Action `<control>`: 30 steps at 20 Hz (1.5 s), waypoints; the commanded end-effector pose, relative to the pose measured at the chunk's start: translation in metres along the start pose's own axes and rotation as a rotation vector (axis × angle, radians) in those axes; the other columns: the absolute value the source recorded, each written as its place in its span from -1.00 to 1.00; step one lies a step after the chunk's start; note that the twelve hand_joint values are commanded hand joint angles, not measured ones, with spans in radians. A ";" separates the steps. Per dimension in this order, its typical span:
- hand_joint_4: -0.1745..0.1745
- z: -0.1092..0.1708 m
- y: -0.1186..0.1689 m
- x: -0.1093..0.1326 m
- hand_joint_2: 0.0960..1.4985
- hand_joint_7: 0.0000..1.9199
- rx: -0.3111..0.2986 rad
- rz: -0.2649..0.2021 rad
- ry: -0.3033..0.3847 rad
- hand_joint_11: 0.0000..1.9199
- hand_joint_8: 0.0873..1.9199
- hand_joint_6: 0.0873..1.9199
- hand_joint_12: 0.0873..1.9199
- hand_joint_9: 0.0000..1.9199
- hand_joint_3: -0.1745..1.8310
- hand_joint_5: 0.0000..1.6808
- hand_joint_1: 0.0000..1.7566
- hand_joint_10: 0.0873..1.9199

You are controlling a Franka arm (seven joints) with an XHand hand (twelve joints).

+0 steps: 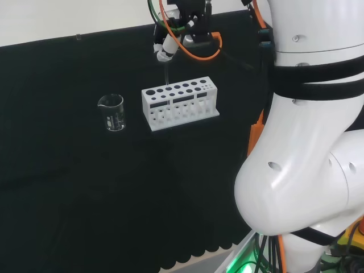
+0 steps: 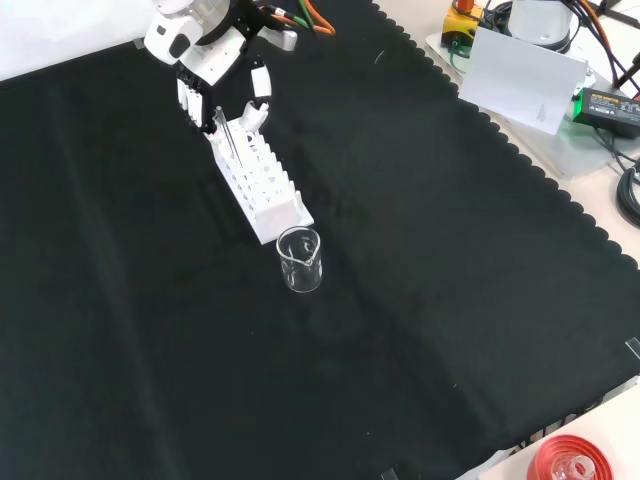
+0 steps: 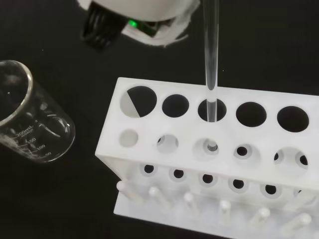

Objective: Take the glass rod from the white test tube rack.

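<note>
A white test tube rack [image 1: 181,103] [image 2: 262,190] [image 3: 199,149] stands on the black cloth. A clear glass rod [image 1: 165,77] [image 2: 229,133] [image 3: 211,64] stands upright in a hole of its back row, the third from the beaker's end. In the wrist view the rod's lower end sits at the rack's middle plate. The black and white hand [image 1: 166,48] [image 2: 212,72] hangs right above the rack, with its fingers and thumb spread round the rod's top.
A clear glass beaker [image 1: 112,112] [image 2: 300,260] [image 3: 30,119] stands just off the rack's end, left of it in the head view. Boxes and cables [image 2: 530,60] lie beyond the cloth's scalloped edge. A red ring [image 2: 570,462] sits at the front view's bottom right.
</note>
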State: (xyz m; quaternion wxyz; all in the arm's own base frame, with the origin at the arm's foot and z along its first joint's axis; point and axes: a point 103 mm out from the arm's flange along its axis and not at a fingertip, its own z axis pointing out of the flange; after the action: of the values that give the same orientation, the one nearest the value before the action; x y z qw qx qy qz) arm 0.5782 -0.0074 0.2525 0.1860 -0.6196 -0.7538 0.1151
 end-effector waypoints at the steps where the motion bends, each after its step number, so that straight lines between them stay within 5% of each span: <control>1: -0.95 -0.012 0.008 0.018 -0.13 -0.04 -0.040 -0.004 -0.065 0.13 -0.31 -0.22 0.14 0.26 -0.22 0.13 0.32 -0.48; 3: -0.99 -0.008 0.008 0.014 0.07 0.08 -0.128 -0.018 -0.031 0.35 -0.32 -0.16 -0.04 0.40 -0.42 0.24 0.34 -0.53; 5: -0.81 -0.011 0.009 0.024 -0.05 0.19 -0.175 -0.031 -0.051 0.48 -0.34 -0.17 -0.20 0.47 -0.33 0.28 0.52 -0.48; 8: -0.93 -0.001 0.008 0.022 -0.27 0.26 -0.172 -0.016 -0.094 0.55 -0.29 -0.13 -0.34 0.50 -0.08 0.29 0.62 -0.37; 10: -0.99 -0.014 0.006 0.041 -0.33 0.29 -0.208 -0.020 -0.131 0.56 -0.27 -0.15 -0.37 0.52 -0.01 0.29 0.63 -0.33; 13: -1.00 -0.018 0.000 0.034 -0.46 0.40 -0.307 -0.017 -0.144 0.48 -0.48 -0.44 -0.28 0.57 0.04 0.43 0.74 -0.39; 16: -1.00 -0.022 -0.013 0.024 0.03 0.39 -0.346 0.015 -0.126 0.25 -0.67 -0.66 -0.16 0.41 -0.57 0.42 0.76 -0.31; 18: -1.00 -0.029 -0.025 0.024 0.18 0.38 -0.361 0.029 -0.125 0.20 -0.68 -0.65 -0.15 0.38 -0.76 0.38 0.76 -0.26; 30: -1.00 -0.061 -0.082 0.053 0.24 0.35 -0.364 0.069 -0.134 0.16 -0.60 -0.56 -0.15 0.35 -0.83 0.32 0.76 -0.22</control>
State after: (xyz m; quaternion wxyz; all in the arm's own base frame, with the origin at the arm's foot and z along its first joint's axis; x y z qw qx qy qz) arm 0.5484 0.0138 0.3272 0.0145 -0.6496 -0.7600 0.0133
